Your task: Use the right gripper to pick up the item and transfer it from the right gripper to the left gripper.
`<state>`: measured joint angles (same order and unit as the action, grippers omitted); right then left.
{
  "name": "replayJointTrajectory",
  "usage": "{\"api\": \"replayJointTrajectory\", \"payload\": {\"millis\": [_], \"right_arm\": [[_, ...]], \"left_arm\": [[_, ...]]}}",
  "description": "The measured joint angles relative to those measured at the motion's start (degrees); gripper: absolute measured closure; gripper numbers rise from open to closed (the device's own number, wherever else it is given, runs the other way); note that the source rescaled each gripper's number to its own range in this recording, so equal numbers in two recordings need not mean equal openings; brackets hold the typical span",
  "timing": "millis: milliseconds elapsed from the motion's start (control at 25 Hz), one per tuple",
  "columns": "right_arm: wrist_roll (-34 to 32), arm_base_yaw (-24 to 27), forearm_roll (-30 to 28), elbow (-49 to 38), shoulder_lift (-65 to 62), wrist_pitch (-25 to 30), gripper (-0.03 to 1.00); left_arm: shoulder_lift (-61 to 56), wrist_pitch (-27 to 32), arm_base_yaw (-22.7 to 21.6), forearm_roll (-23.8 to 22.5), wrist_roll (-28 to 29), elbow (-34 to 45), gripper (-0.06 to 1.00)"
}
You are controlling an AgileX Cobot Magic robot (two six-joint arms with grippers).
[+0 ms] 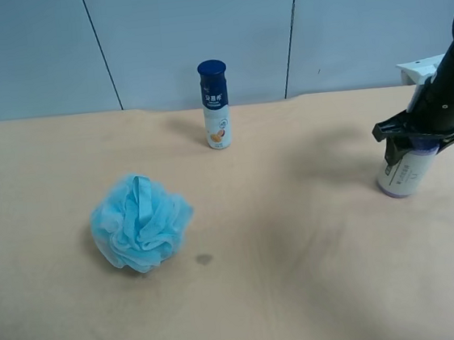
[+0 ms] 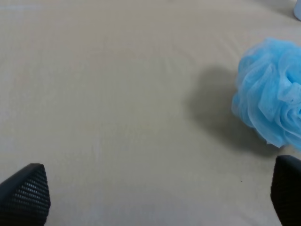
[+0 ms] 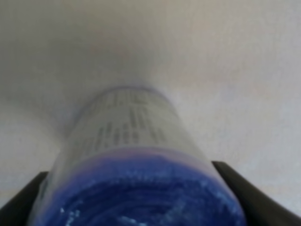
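Pale beige table (image 1: pixel 305 292) before a blue-grey panelled wall (image 1: pixel 196 27). Well off to the exterior high view's right of the pouf (image 1: pixel 141 222): the item (image 1: pixel 406 175), lavender end down, long axis near upright, top leaning slightly away from the pouf. Pinched around its upper part by the right gripper (image 1: pixel 419 140). Left gripper (image 2: pixel 157 193) spread wide, raised well above the table. Bottle (image 1: pixel 215 105) upright beyond the pouf, nearer the wall.

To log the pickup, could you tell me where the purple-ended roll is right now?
The purple-ended roll is near the exterior high view's right edge, gripped at its top by the right end effector, far right of the navy-capped bottle.
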<state>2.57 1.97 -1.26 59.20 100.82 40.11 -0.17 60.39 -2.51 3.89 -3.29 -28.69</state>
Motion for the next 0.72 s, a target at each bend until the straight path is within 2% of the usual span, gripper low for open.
{"api": "replayJointTrajectory", "payload": {"millis": [520,720], "right_arm": [[0.23,0.0,0.94,0.0,-2.13,0.39,0.97],[0.23,0.0,2.3,0.0,-6.4,3.56,0.97]], "left_arm": [[0.0,0.0,0.0,0.0,0.0,0.0,0.1],[0.0,0.0,0.0,0.0,0.0,0.0,0.1]]}}
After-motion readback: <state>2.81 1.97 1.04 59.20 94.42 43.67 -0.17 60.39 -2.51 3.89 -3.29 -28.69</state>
